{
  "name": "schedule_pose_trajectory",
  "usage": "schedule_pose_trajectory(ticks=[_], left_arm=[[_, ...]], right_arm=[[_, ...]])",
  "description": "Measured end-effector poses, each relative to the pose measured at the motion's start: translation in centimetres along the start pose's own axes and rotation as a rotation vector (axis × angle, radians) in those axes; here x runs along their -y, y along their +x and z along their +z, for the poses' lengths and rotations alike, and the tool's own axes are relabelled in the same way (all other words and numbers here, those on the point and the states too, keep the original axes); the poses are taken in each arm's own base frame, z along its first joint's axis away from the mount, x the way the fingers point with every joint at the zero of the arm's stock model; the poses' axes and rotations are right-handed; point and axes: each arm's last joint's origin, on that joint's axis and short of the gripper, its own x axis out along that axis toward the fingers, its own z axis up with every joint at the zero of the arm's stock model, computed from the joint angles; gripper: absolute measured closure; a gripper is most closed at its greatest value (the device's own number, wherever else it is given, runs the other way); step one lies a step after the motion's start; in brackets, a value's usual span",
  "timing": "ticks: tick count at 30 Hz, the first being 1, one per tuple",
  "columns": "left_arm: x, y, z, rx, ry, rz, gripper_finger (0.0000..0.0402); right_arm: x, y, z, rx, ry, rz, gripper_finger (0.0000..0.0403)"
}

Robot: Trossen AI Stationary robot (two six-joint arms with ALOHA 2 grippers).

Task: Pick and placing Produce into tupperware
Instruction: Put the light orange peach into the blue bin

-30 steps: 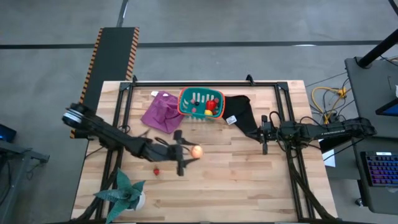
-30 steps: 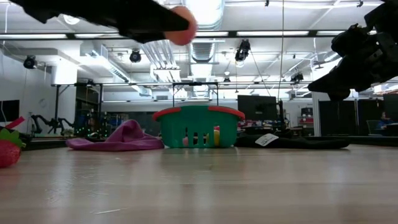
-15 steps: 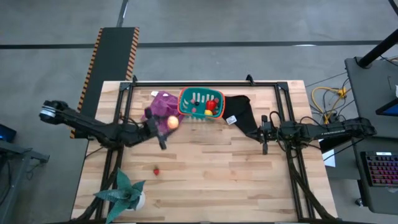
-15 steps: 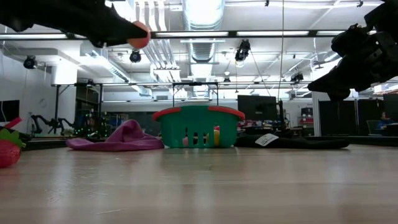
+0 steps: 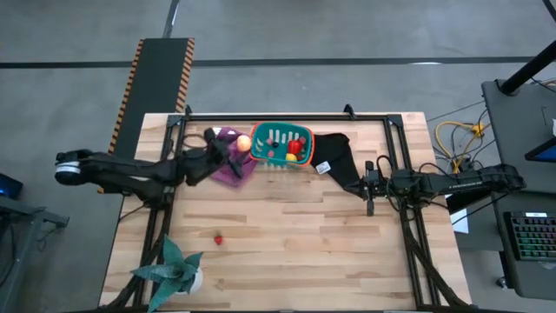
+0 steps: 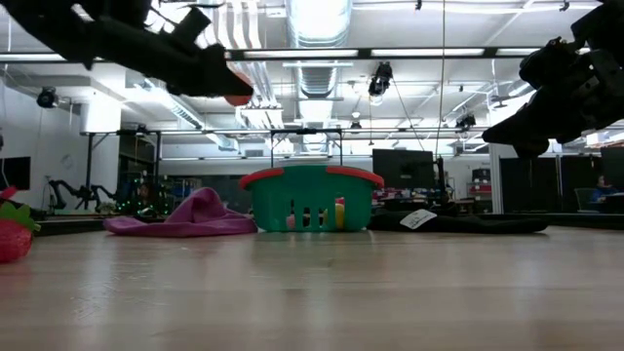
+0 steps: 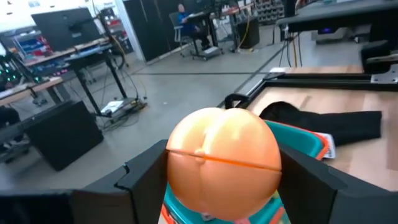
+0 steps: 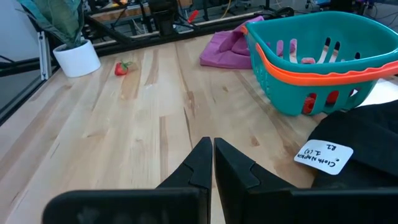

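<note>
My left gripper [image 5: 240, 143] is shut on an orange-peach ball [image 7: 224, 155], one piece of the produce. It hangs in the air beside the left rim of the teal tupperware [image 5: 280, 145], which has an orange rim. In the low view the dark gripper hides most of the ball [image 6: 237, 97]. A yellow piece and a red piece [image 5: 295, 149] lie inside the tupperware. A small red strawberry [image 5: 218, 237] lies on the table at the near left. My right gripper [image 8: 212, 155] waits shut at the table's right, holding nothing. My left gripper pinches the ball's two opposite sides [image 7: 177, 158] between its two fingers [image 7: 146, 180]. The ball's seam runs from one finger to the other. The fingers lie level and come from the table's left. The ball is lifted clear, above the purple cloth next to the tupperware's left rim.
A purple cloth [image 6: 195, 213] lies left of the tupperware and a black cloth with a white tag [image 5: 334, 161] lies to its right. A green spiky plant in a white pot [image 5: 174, 269] stands at the near left corner. Bare wood spreads across the table's near half.
My left gripper has carried the ball from the table's middle toward the far edge and a little left, up to the tupperware's left rim. It has swung round so that it points toward the table's right. The ball stays pinched and clear of the table.
</note>
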Motion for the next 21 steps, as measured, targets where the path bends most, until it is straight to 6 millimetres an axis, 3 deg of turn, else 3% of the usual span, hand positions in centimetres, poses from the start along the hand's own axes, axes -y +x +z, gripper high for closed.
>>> schedule_pose_trajectory(ticks=[13, 21], left_arm=[[-0.9, 7.5, -0.7, -0.124, 0.030, -0.036, 0.0166], [-0.1, 11.8, -1.0, -0.346, 0.084, -0.057, 0.0166]], right_arm=[[0.0, 0.0, 0.0, -0.001, -0.002, -0.001, 0.0394], [0.0, 0.0, 0.0, -0.004, -0.001, -0.001, 0.0394]])
